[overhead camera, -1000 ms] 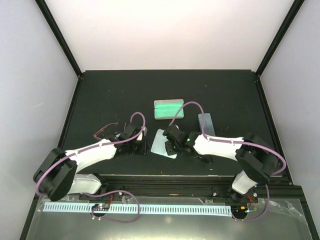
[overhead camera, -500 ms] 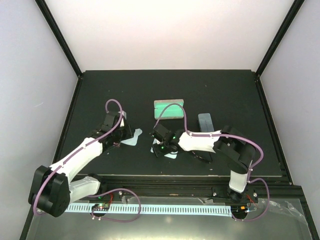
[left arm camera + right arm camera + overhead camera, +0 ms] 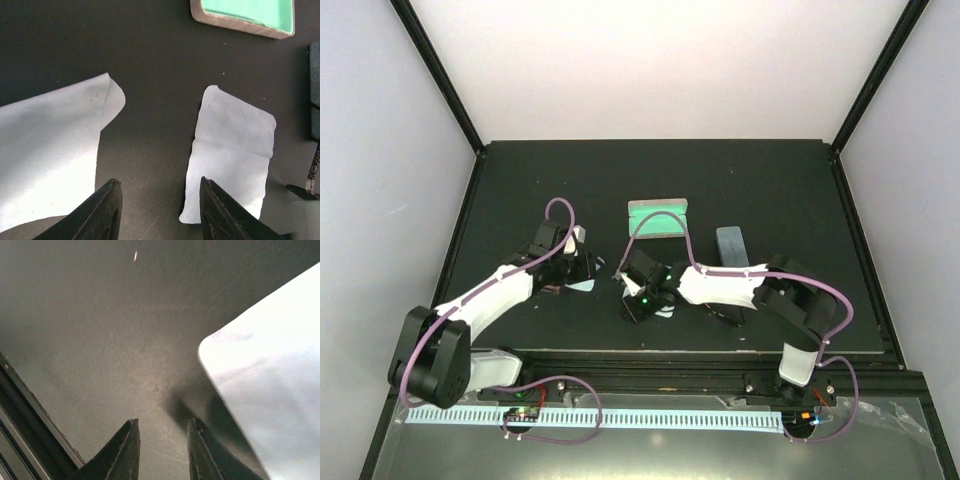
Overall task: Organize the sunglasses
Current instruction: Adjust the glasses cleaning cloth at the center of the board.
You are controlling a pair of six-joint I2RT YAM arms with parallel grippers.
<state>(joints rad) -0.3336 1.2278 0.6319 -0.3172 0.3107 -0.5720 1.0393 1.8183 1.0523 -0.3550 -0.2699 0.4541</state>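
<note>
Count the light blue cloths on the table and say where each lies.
2. The left cloth lies beside the left gripper; the right cloth lies by the right gripper, near the middle of the table. The arms may hide more.

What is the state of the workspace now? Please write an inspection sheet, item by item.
Surface: black table, no spill or mark seen.
Job's things: sunglasses, partly seen beside the blue-grey case, under the right arm.
Clutter: open case with green lining; blue-grey case, closed; left cloth, one corner curled; right cloth, flat, apart from the other.
Grippers: left gripper open, empty, over the bare gap between the cloths; right gripper slightly open, empty, beside a cloth corner.
Cables: purple cable loops above each arm; none seen snagged.
Surroundings: white walls, black frame posts.
</note>
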